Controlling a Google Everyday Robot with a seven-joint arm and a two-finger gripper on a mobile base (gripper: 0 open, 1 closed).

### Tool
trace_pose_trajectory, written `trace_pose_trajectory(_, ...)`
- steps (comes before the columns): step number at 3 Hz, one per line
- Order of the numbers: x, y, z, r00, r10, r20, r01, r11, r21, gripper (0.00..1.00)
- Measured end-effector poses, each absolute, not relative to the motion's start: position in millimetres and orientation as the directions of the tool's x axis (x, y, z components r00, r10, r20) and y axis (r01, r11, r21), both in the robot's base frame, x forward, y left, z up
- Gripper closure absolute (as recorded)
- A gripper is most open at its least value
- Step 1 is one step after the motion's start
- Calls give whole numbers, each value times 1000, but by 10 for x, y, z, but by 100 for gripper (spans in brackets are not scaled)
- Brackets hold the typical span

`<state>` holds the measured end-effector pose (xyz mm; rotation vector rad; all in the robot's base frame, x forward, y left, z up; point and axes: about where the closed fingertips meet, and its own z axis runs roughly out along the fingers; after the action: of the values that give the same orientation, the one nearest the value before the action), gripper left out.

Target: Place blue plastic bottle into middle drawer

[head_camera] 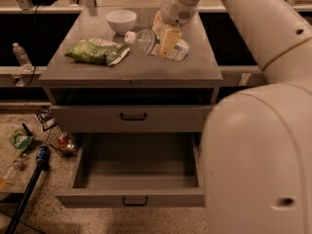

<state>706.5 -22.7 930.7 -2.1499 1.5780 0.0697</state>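
The blue plastic bottle (142, 39) lies on its side at the back of the grey cabinet's top, white cap pointing left, its pale label partly hidden. My gripper (166, 44) comes down from the arm at the top and is shut around the bottle's middle; the bottle looks slightly raised off the top. The middle drawer (136, 197), the bottom one, is pulled open below and nothing shows inside it. The drawer above it (133, 117) is shut.
A green bag (96, 51) and a white bowl (121, 20) sit on the cabinet top (131, 72) left of the bottle. A small clear bottle (20, 55) stands on a ledge at left. Litter and a blue-tipped pole (39, 159) lie on the floor. My arm (263, 155) fills the right foreground.
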Motion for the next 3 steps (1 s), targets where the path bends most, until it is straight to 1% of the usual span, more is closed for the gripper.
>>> trace_pose_trajectory(1, 6725, -388, 9339, 246, -891, -382, -937, -119, -327, 100)
trace_pose_trajectory(2, 6287, -439, 9093, 99, -878, -468, -962, 34, -269, 100)
trace_pose_trajectory(3, 6035, -309, 8571, 18, -880, -474, -978, 84, -193, 100)
